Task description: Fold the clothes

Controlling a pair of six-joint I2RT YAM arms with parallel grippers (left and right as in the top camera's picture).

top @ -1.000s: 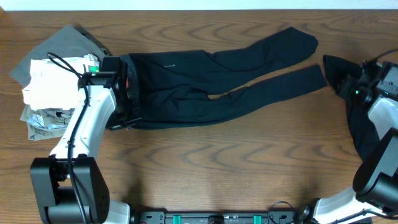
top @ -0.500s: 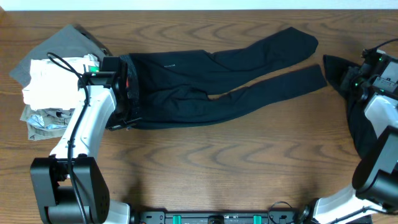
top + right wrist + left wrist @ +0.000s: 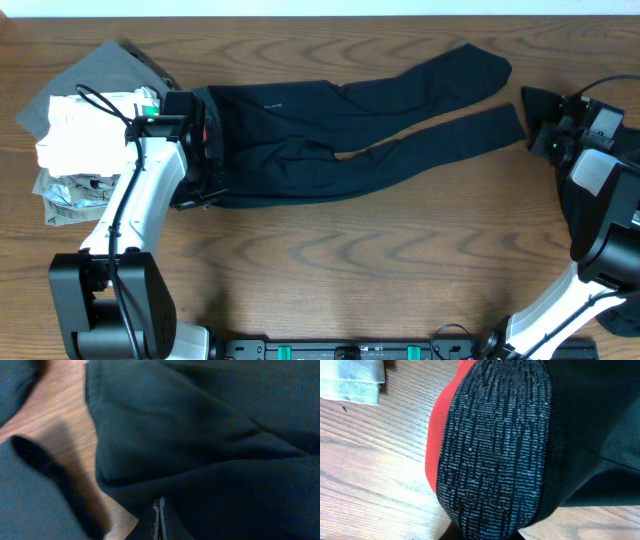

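As the trousers [image 3: 330, 140] look limp, we would grip the waistband [image 3: 495, 450] at 9 o'clock; left tool [image 3: 202, 130] closed on the waistband, right tool [image 3: 159, 510] closed.

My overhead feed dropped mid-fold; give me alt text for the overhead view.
Black trousers lie flat across the wooden table, waistband left at the left gripper, legs pointing right. The right gripper sits at a second black garment; a folded pile lies far left.

One pair black trousers [image 3: 330, 140]; one other black garment [image 3: 537, 103]; one folded pile [image 3: 80, 130]; two arms: left arm [image 3: 140, 200], right arm [image 3: 605, 185]
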